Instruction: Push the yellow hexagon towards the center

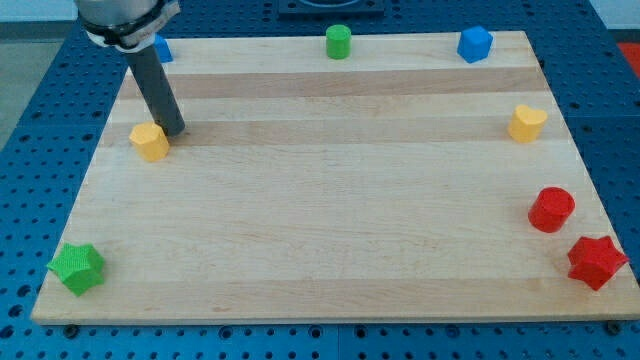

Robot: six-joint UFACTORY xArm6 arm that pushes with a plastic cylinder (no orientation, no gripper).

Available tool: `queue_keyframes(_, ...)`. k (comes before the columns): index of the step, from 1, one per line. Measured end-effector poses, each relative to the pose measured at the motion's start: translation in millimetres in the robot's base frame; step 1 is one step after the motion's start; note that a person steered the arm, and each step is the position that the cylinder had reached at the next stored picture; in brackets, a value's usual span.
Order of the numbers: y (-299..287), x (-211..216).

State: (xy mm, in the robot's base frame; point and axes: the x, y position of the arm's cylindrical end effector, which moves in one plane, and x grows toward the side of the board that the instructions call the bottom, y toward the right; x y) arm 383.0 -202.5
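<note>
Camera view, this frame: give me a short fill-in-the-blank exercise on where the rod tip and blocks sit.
1. My tip stands just to the view's ____ of the yellow hexagon.
2. The block at the board's bottom-left corner is a ____ star.
3. The green cylinder sits at the view's ____ edge of the board.
4. Beside the red star lies a red ____.

Missing words: right; green; top; cylinder

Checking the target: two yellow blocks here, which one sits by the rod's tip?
The yellow hexagon at the view's left, just beside my tip. The other yellow block sits far right.
</note>
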Motion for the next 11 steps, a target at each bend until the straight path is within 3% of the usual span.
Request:
queue_keyframes(1, 20, 8)
queue_keyframes(2, 23, -22)
queue_keyframes(3, -35, -41)
queue_keyframes(4, -102, 0)
queue_keyframes(5, -85, 14)
queue_keyframes(7, 29, 34)
queue_keyframes(9, 193, 24)
queue_keyframes(10, 230, 23)
queue_keyframes(11, 132, 2)
